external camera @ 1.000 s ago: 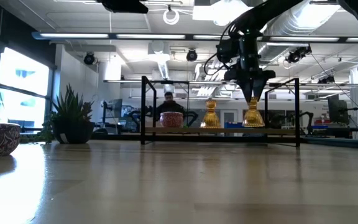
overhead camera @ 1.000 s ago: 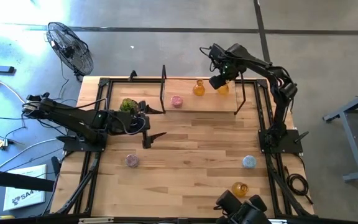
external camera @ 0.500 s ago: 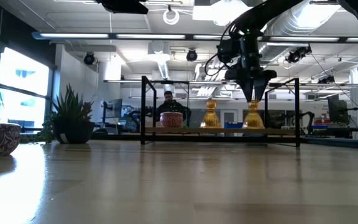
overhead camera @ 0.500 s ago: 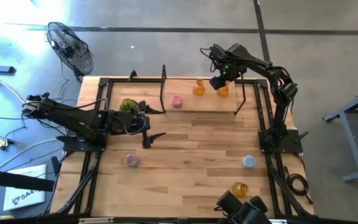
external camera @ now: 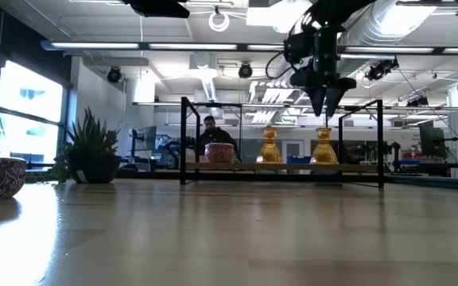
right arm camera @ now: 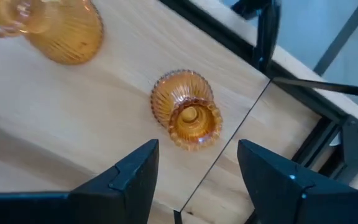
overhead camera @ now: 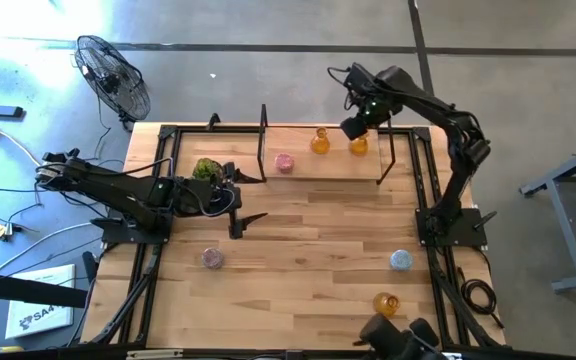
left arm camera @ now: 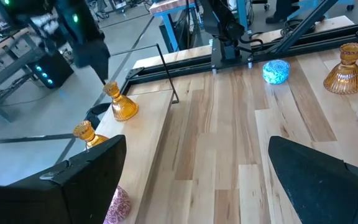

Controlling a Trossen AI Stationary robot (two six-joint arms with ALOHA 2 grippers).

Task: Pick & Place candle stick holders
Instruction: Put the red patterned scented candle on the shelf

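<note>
Candle stick holders: six stand on the bench (overhead camera: 308, 225). Three occupy a raised platform (overhead camera: 308, 168) at the far side, inside a black frame (external camera: 183, 139). The right amber holder (overhead camera: 359, 145) stands upright near the platform's right end. The second amber holder (overhead camera: 319, 141) stands just left of it, apart. The pink holder (overhead camera: 284, 162) stands farther left on the same platform.

The right gripper (overhead camera: 354, 127) hangs directly above the right amber holder, clear of its neck. Its fingers (right arm camera: 132, 171) are parted and hold nothing; in the right wrist view the holder's scalloped rim shows between them, untouched. In the low view the fingertips point down above the holder (external camera: 323, 148) with a gap between.

The remaining three holders stand on the open bench, well apart. A second pink holder (overhead camera: 212, 258) stands near-left. The light blue holder (overhead camera: 400, 260) stands near-right. The third amber holder (overhead camera: 385, 302) stands nearer the front edge, just left of the blue one.

The left gripper (overhead camera: 243, 200) waits high over the bench at the left, fingers spread wide and empty. A green plant ball (overhead camera: 206, 169) sits beside that arm.
</note>
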